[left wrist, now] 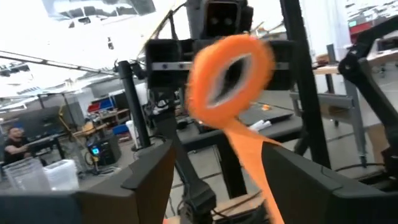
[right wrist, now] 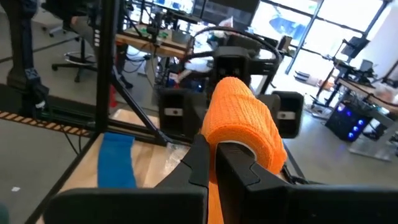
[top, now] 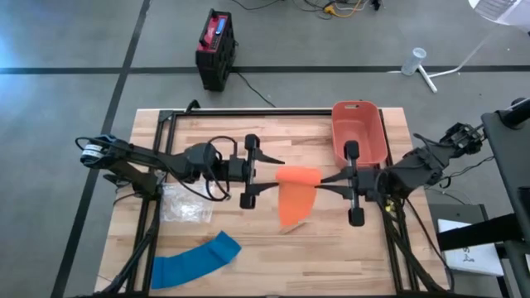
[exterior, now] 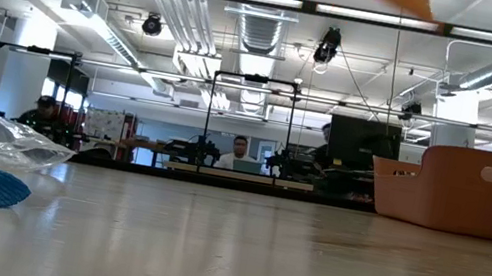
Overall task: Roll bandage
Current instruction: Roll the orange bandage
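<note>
Right tool [top: 321, 180] is seen clamped shut on the orange bandage roll [top: 297, 175], which is held in the air over the middle of the tabletop [top: 273, 257]. In the right wrist view the roll [right wrist: 241, 124] is pinched at its hollow core by that tool's two dark fingers [right wrist: 200, 158]. A loose tail of orange bandage [top: 296, 204] is seen hanging from the roll toward the near edge. Left tool [top: 267, 172] is held facing the roll from the other side, just beside it, its jaws parted and nothing gripped; in the left wrist view the roll's open end [left wrist: 229, 78] is framed between the spread fingers [left wrist: 146, 174]. A blue bandage strip [top: 195, 260] is laid flat near the front left corner, with a clear plastic bag [top: 185, 204] just behind it. An orange bin [top: 358, 131] is set at the back right of the tabletop.
</note>
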Robot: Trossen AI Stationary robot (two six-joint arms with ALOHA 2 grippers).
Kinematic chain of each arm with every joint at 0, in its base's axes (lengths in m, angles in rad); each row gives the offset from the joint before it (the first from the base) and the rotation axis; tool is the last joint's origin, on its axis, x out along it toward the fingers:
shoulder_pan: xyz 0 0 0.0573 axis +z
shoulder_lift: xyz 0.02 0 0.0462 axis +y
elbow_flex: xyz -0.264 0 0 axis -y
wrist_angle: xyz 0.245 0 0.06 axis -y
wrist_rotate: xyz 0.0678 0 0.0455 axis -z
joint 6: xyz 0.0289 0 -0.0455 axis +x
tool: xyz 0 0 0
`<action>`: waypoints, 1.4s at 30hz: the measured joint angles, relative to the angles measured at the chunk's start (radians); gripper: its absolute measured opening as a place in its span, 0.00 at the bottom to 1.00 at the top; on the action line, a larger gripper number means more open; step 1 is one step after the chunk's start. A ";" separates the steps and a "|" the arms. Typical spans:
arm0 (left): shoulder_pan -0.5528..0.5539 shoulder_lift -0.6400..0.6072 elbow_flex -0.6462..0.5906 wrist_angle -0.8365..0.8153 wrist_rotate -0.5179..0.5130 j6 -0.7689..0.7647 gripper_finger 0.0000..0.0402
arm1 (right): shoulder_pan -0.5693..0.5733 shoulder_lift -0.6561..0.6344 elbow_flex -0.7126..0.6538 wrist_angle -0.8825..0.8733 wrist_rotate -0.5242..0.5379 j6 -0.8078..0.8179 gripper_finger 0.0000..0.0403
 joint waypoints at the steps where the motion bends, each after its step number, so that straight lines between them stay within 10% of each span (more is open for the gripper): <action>1: -0.001 0.000 0.000 -0.011 0.000 -0.001 0.57 | -0.005 0.000 0.000 -0.002 0.001 0.005 0.01; 11: 0.000 -0.046 -0.003 -0.245 -0.113 -0.060 0.53 | -0.012 -0.020 0.000 -0.047 0.016 0.009 0.01; 30: 0.017 0.085 -0.003 0.077 -0.076 -0.093 0.68 | -0.016 0.014 -0.005 -0.036 -0.045 0.012 0.01; 42: 0.019 0.229 0.104 0.167 -0.034 -0.094 0.48 | -0.027 0.016 -0.006 -0.017 -0.040 -0.003 0.01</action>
